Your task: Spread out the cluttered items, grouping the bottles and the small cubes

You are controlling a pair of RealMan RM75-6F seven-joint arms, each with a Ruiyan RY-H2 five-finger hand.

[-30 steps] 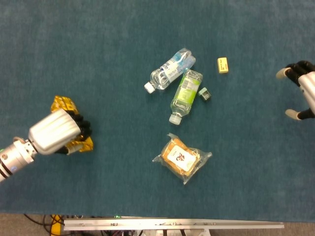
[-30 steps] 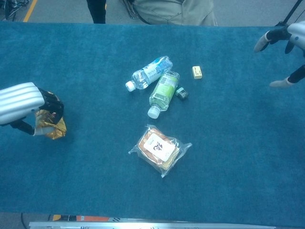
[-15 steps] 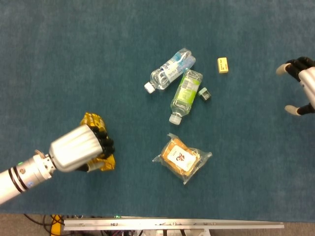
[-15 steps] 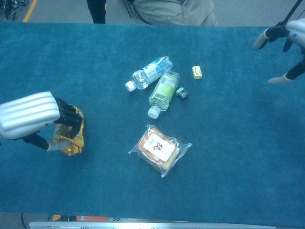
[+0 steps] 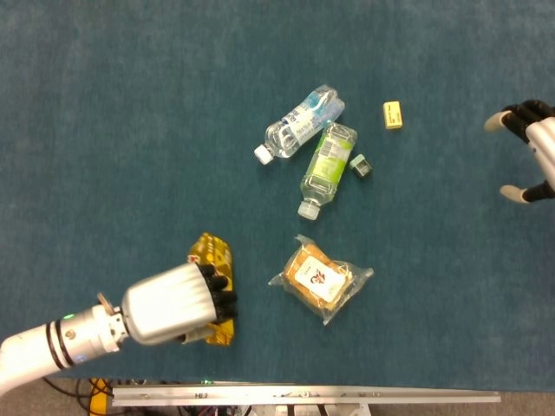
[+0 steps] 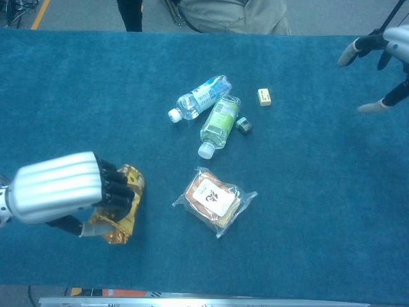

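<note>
Two bottles (image 5: 312, 143) touching, left robot hand (image 5: 173, 303) gripping gold packet (image 5: 214, 260)

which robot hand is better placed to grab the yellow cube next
The right robot hand. It is open and empty at the table's right side, nearer the yellow cube. The left robot hand is busy holding the gold packet at the near left, far from it.
</note>
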